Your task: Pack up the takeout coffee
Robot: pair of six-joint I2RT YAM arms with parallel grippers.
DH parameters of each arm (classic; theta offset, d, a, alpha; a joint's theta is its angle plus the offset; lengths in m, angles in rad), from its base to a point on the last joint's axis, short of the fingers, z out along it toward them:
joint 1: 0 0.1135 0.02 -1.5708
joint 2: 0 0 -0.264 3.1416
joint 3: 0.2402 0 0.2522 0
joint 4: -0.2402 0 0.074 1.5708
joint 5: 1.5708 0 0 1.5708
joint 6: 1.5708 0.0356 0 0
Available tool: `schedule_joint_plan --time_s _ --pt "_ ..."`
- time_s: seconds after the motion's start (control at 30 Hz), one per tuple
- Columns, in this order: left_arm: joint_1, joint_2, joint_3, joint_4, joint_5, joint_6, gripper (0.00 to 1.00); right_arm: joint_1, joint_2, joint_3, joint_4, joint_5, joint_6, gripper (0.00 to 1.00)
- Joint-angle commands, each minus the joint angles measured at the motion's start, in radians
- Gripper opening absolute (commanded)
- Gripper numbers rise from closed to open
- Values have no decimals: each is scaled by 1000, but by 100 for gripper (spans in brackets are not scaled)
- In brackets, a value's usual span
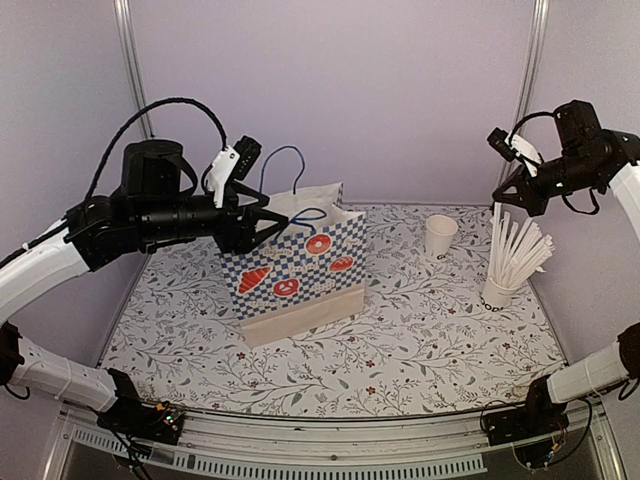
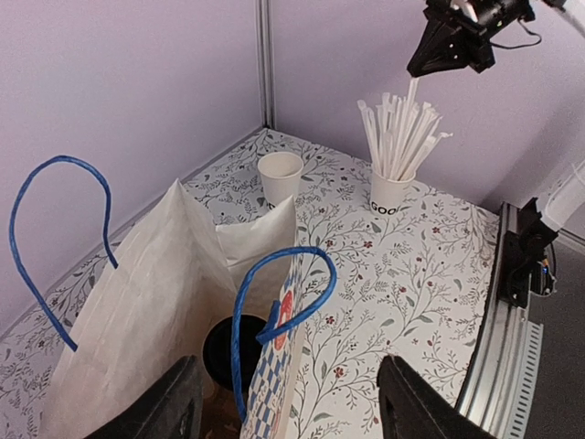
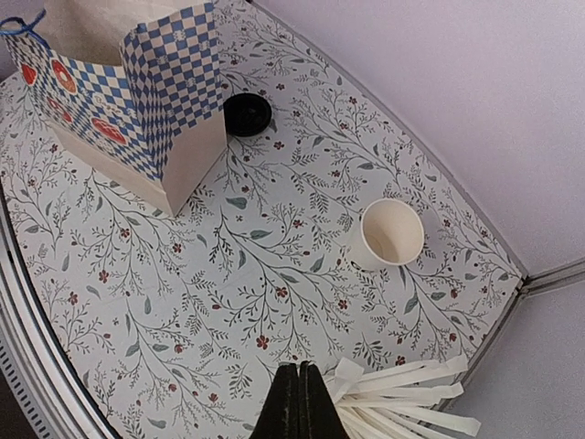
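The takeout coffee [image 2: 233, 350] is seen at the lower centre of the left wrist view, down inside the paper bag [image 1: 300, 270], between the bag's plain white rear wall and its blue-checked front wall. Only its round black lid is shown clearly; the cup beneath is lost in shadow. It is stood upright, with the lid turned up toward the camera and the long axis running straight down into the bag. The left jaws are spread wide above the bag's mouth, with nothing pinched. Their two dark fingers [image 2: 160, 402] are seen at the bottom edge of that view, and the lid lies between them, nearer the one at the lower left and deeper in the bag. The right jaws are pressed together at the upper right of the top view, just over the tips of the white sticks [image 1: 515, 250]; whether a stick is pinched cannot be told. An open white cup [image 1: 440, 235] is stood on the table [image 1: 400, 340] left of the sticks. In the right wrist view a black disc [image 3: 249, 114] is seen on the table just beside the bag's far corner.
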Motion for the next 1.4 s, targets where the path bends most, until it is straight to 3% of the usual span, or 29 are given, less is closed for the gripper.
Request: schedule_joint_plan --time_s 0.0,0.2,0.43,0.73,1.03,1.33,1.37 --pt "-11 0 48 16 3 7 68 -6 27 169 -80 -85 -35 0" --pt "-12 -21 66 2 -10 1 69 -4 101 422 -150 -171 -24 0" --pt "-11 -72 52 -1 -49 -3 69 43 157 567 -130 -273 -36 0" --pt "6 -142 5 -31 -269 -45 70 77 193 588 285 -500 122 0" --pt "13 -217 -7 -83 -361 -83 71 346 409 773 322 -386 95 0" --pt "16 -263 -68 -99 -368 -119 71 600 588 777 525 -274 86 0" --pt "16 -265 -73 -99 -369 -122 71 627 610 774 540 -250 90 7"
